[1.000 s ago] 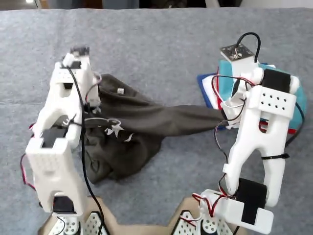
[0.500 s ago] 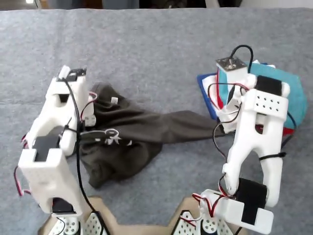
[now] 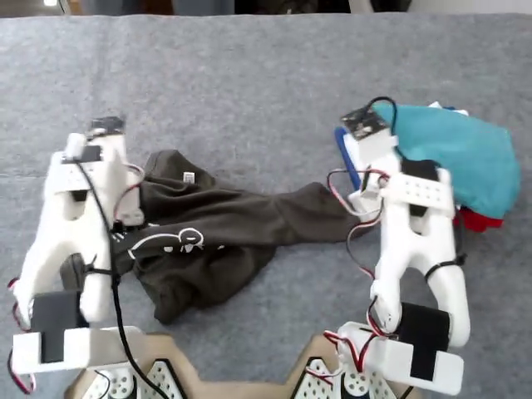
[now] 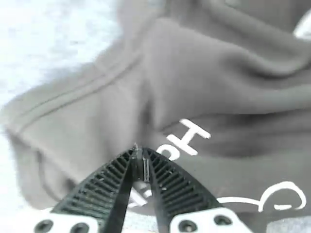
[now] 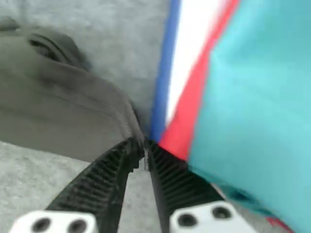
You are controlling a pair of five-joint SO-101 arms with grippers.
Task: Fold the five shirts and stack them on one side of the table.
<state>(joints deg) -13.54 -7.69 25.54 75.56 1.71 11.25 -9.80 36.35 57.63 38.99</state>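
Dark shirt dragged leftward since before | left pincer pinching it | right pincer seemingly nipping its sleeve

The bench is covered edge to edge in a grey, felt-like cloth, with a faint straight crease running across its left part. Beyond the far edge lies a dark strip, with a small bright spot of light at far left. A tan board sits at the near edge.
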